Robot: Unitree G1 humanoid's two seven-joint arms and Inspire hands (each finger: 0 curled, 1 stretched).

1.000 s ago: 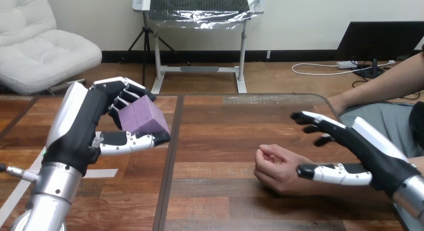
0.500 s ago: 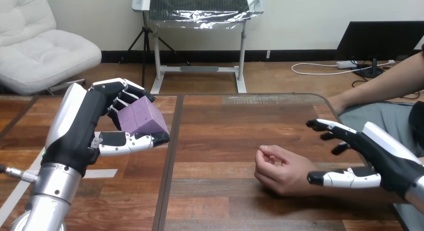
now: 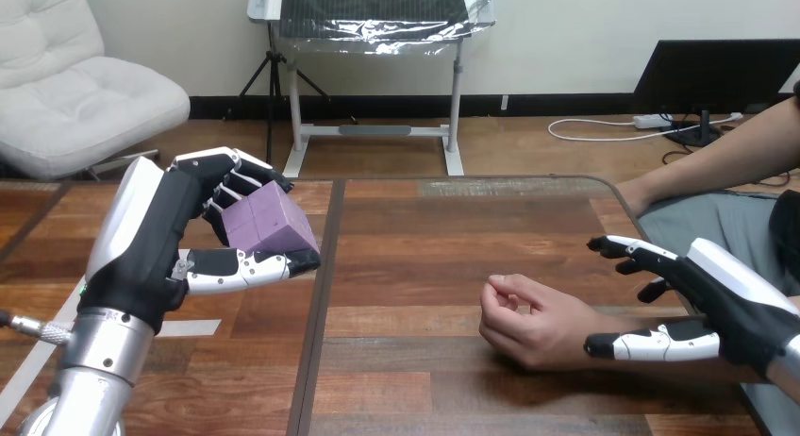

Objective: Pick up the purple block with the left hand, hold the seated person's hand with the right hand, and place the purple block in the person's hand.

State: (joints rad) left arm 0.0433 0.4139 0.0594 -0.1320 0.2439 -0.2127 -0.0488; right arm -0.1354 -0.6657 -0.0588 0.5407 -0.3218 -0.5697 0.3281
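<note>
left hand – clamped on purple block, unmoved; right hand – fingers apart, drawn back from person's hand, hold not yet made

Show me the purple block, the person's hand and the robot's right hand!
purple block [image 3: 272, 224], head view, its front face.
person's hand [image 3: 530, 325], head view, its middle.
right hand [image 3: 725, 309], head view, its black palm.

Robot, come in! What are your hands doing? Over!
Left hand shut on purple block, above the table. Right hand open by the person's hand, not holding it. Person's hand curled, resting on table. Nothing between.
</note>
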